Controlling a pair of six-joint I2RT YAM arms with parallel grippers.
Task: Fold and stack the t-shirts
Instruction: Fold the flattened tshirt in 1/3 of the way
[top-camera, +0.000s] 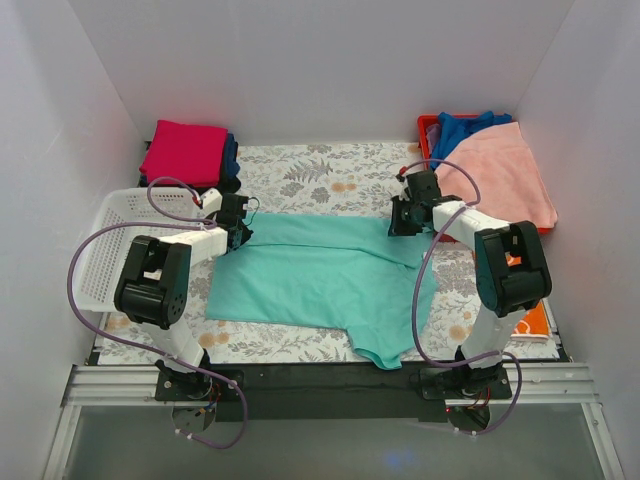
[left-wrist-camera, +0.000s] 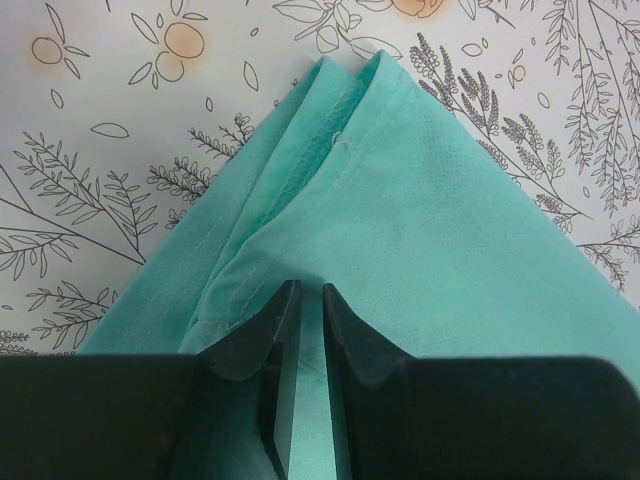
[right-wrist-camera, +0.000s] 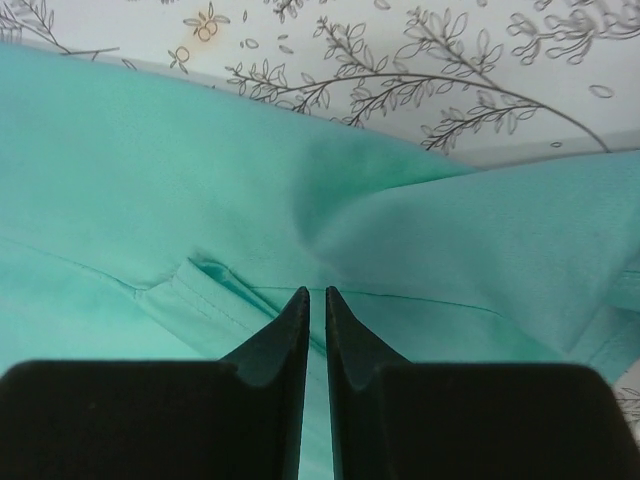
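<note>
A mint-teal t-shirt (top-camera: 320, 275) lies partly folded on the floral table cover, one sleeve hanging toward the near edge. My left gripper (top-camera: 238, 232) is at its far left corner and my right gripper (top-camera: 400, 222) at its far right corner. In the left wrist view the jaws (left-wrist-camera: 305, 290) are nearly closed, pinching the teal cloth (left-wrist-camera: 420, 230) behind a hemmed corner. In the right wrist view the jaws (right-wrist-camera: 315, 295) are nearly closed above the teal cloth (right-wrist-camera: 150, 180) beside a hem fold. A folded magenta shirt (top-camera: 185, 150) tops a stack at the back left, with dark blue (top-camera: 231, 152) beneath.
A white slatted basket (top-camera: 105, 250) stands at the left edge. A red bin (top-camera: 428, 125) at the back right holds a blue shirt (top-camera: 465, 125) and a pink cloth (top-camera: 500, 170). White walls enclose three sides. An orange item (top-camera: 535, 320) lies by the right arm.
</note>
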